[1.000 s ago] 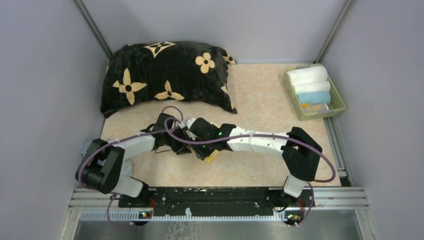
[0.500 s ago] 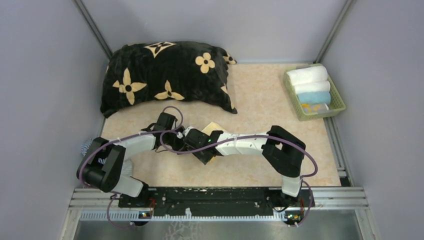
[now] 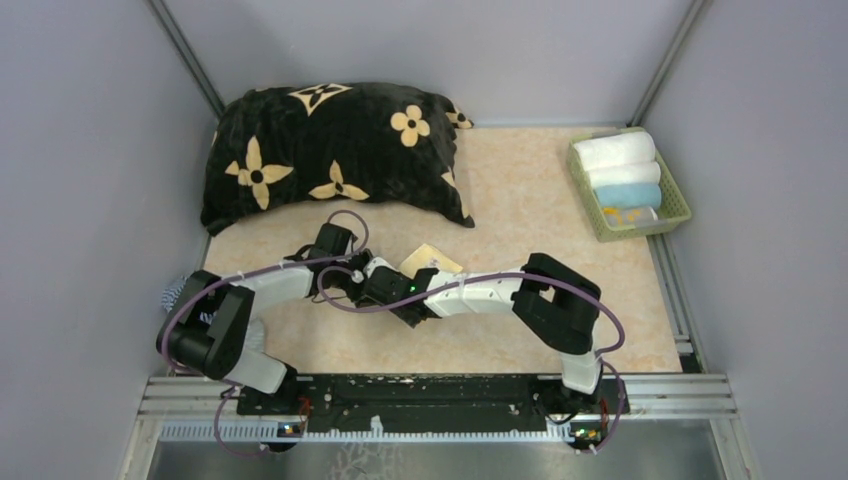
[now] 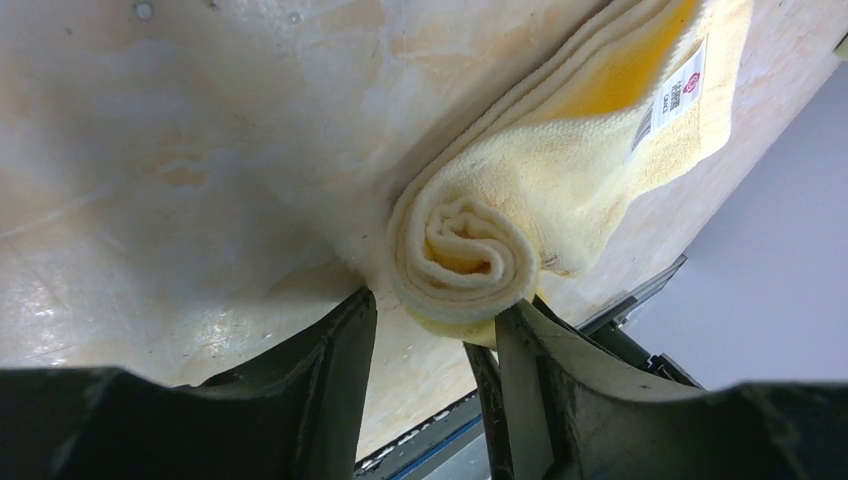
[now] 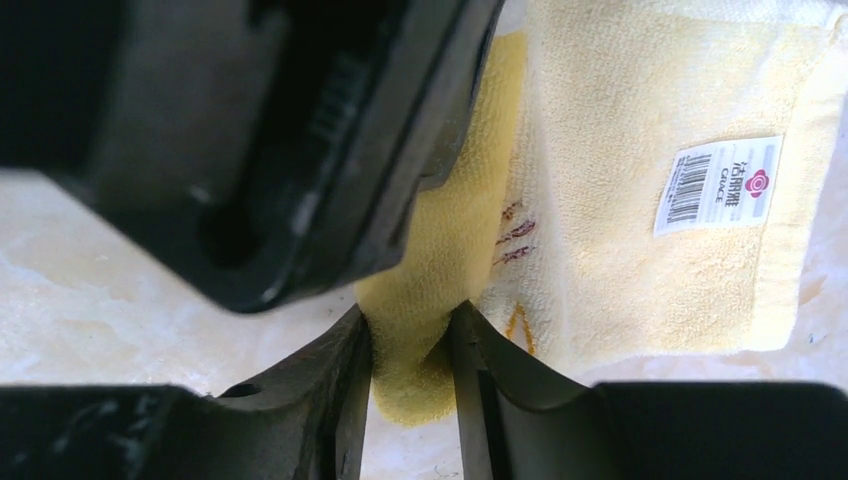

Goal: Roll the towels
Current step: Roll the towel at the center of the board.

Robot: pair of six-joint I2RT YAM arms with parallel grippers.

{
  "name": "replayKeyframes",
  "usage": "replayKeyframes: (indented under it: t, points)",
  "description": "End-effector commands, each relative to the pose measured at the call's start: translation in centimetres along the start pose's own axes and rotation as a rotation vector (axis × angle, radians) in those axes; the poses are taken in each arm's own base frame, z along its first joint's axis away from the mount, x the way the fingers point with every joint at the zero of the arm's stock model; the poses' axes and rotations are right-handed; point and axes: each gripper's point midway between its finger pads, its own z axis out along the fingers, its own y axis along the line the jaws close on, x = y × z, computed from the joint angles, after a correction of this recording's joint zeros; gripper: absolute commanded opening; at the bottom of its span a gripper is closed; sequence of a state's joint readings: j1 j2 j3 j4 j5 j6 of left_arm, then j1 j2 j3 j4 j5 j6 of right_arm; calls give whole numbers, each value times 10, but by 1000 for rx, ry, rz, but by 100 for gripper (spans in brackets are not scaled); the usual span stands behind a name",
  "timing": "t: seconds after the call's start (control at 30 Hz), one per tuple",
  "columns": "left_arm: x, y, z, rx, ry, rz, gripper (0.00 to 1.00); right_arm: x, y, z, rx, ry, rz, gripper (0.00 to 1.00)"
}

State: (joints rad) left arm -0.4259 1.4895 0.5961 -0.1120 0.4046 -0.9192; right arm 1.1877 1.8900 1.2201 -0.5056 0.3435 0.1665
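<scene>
A yellow towel [image 3: 430, 262] lies mid-table, partly rolled, its flat end showing beyond the arms. In the left wrist view the roll's spiral end [image 4: 462, 250] sits at my left gripper [image 4: 435, 305]. That gripper's jaws stand apart around the end: the right finger touches the roll, the left finger stands clear. My right gripper [image 5: 410, 315] is shut on a bunched yellow fold of the towel [image 5: 440, 250], next to the flat part with the white label [image 5: 718, 185]. From above, both grippers, left [image 3: 358, 284] and right [image 3: 392, 296], meet over the roll and hide it.
A black pillow with tan flowers [image 3: 330, 150] lies at the back left. A green basket [image 3: 682, 205] at the back right holds rolled white towels [image 3: 613, 150] and a blue one [image 3: 628, 195]. A grey-blue cloth [image 3: 172, 292] peeks out at the left wall.
My right arm has drawn left and folded at the elbow, bringing its gripper down. The towel's flat end now shows behind the grippers, and the yellow bit in front is gone.
</scene>
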Motion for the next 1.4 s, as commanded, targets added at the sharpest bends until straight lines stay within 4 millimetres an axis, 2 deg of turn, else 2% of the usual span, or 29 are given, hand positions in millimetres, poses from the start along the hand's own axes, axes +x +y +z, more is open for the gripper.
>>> replayKeyframes:
  t: [0.0, 0.1, 0.23, 0.47, 0.7, 0.93, 1.23, 1.37]
  points:
    - [16, 62, 6, -219, 10, -13, 56, 49, 8, 21, -23, 159, -80, 29]
    - [9, 54, -4, -213, -31, 1, 59, 38, 31, 8, -213, 128, -49, 19]
    - [-1, 44, -24, -191, -96, 5, 65, 18, 57, -12, -507, 68, 52, 13]
    - [6, 44, -54, -162, -155, -37, 68, -2, 71, -33, -907, 31, 228, 4]
    - [22, 41, -67, -50, -185, -40, 70, -6, 68, -36, -1185, 69, 425, 3]
    - [29, 36, -62, 27, -169, -58, 69, -3, 47, -27, -1320, 130, 604, 5]
    - [19, 18, -43, 83, -132, -60, 67, 13, 37, -6, -1274, 235, 667, 7]
    - [16, 22, -37, 52, -124, -66, 67, 12, 33, -2, -1223, 230, 653, 11]
